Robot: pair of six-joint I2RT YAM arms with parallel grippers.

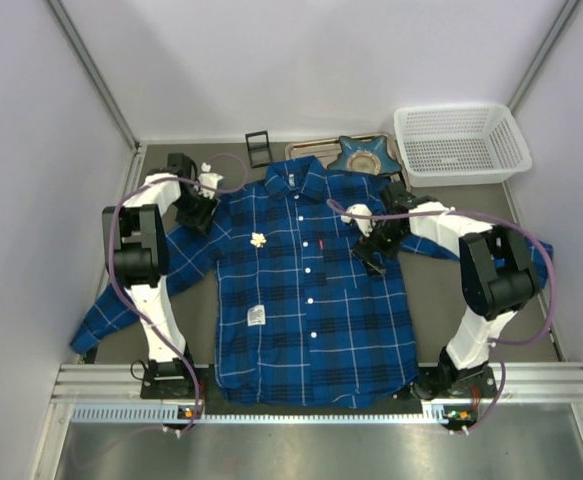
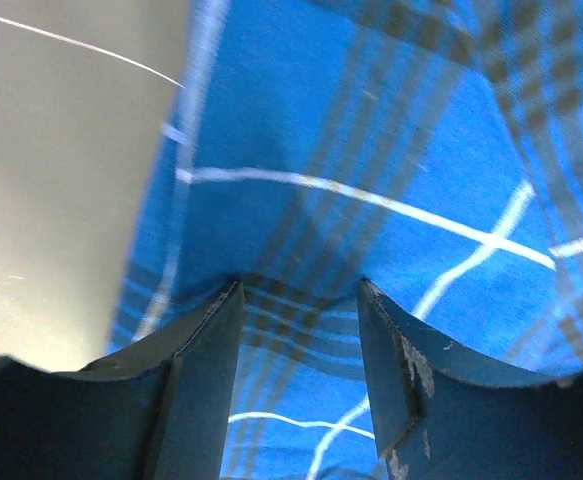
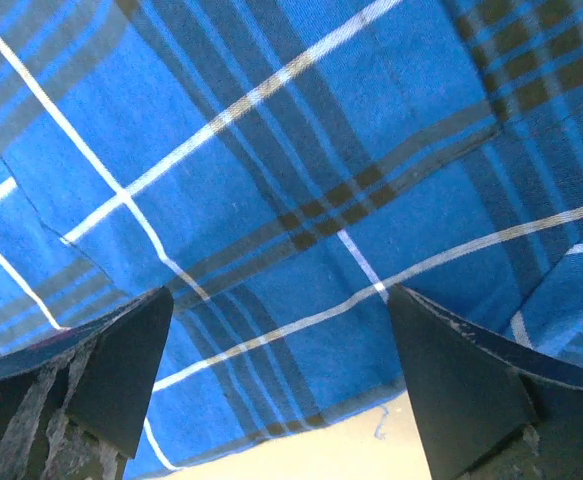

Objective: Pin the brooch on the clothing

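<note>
well, brooch [image 1: 259, 239] rests on shirt [image 1: 271, 345]; left gripper [image 2: 299, 288] part open, right gripper [image 3: 279, 292] wide open. dragging cloth could shift the brooch.

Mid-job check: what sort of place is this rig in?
Probably a lab test cell: plain pale walls box in the table, an aluminium rail runs along its near edge, and the shirt and basket look like laid-out props.

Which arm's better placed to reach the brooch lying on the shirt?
Left. The left pincer sits at the shirt's shoulder on the brooch's side; the right pincer is across the button line, by the pocket.
</note>
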